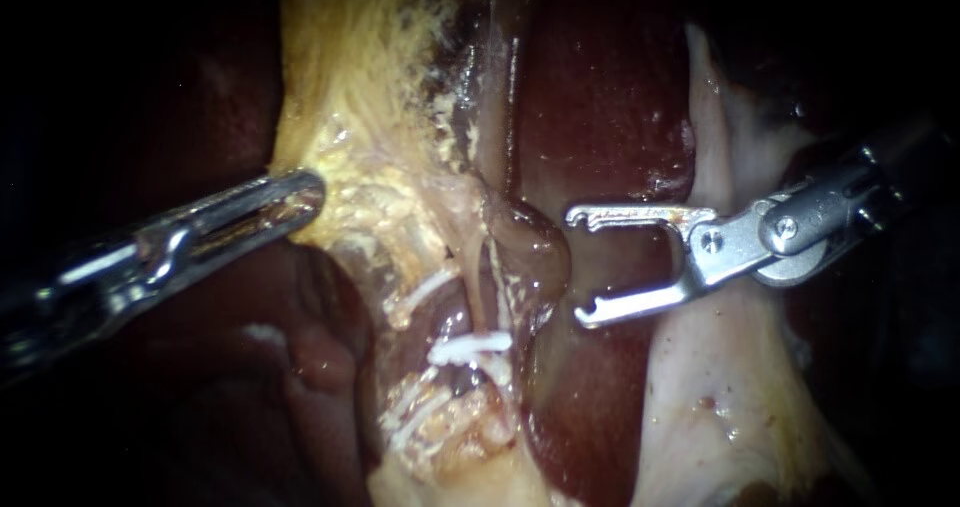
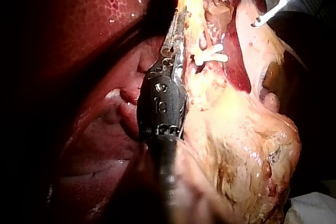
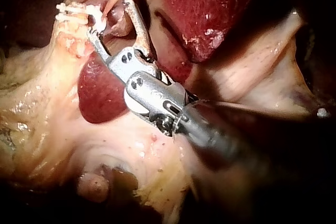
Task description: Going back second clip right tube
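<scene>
My left instrument (image 1: pixel 300 199), a shiny metal rod coming in from the left, has its jaws pinched on the edge of the lumpy yellow fatty tissue (image 1: pixel 360 117). I think it pulls sideways so the thin pale tube (image 1: pixel 471 292) is stretched and easy to see. A small white plastic clip (image 1: pixel 470 347) sits across that tube, lower down. My right instrument (image 1: pixel 578 265), silver with two hooked jaws, is wide open and empty, near the tube, with dark red liver (image 1: pixel 600 97) behind. I think it should back away now.

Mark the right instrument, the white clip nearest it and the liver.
right instrument (image 1: pixel 576 266): endoscope view, midway between its two spread tips.
white clip (image 1: pixel 470 347): endoscope view, its middle.
liver (image 1: pixel 600 97): endoscope view, bare red surface.
</scene>
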`<control>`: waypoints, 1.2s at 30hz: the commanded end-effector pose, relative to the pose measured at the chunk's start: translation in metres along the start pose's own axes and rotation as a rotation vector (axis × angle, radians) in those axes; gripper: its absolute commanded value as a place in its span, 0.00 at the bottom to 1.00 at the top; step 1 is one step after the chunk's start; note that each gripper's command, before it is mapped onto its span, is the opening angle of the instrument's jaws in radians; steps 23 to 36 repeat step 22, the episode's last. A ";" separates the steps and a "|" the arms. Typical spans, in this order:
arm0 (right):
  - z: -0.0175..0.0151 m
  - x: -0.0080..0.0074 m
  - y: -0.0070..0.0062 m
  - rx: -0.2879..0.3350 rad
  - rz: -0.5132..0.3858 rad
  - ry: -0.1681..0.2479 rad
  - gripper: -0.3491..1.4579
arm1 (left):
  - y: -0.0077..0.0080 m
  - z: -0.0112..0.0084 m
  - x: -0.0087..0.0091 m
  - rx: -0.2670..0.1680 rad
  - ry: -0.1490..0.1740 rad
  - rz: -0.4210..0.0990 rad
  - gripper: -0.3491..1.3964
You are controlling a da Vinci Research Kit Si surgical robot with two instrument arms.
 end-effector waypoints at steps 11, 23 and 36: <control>0.0001 0.0001 0.0000 -0.001 0.014 0.000 0.52 | -0.0009 0.0038 -0.0002 0.013 0.010 0.001 0.00; 0.0002 0.0001 0.0000 0.002 0.026 0.002 0.52 | -0.0008 0.0036 -0.0002 0.014 0.011 0.002 0.00; 0.0002 0.0001 0.0000 0.002 0.026 0.002 0.52 | -0.0008 0.0036 -0.0002 0.014 0.011 0.002 0.00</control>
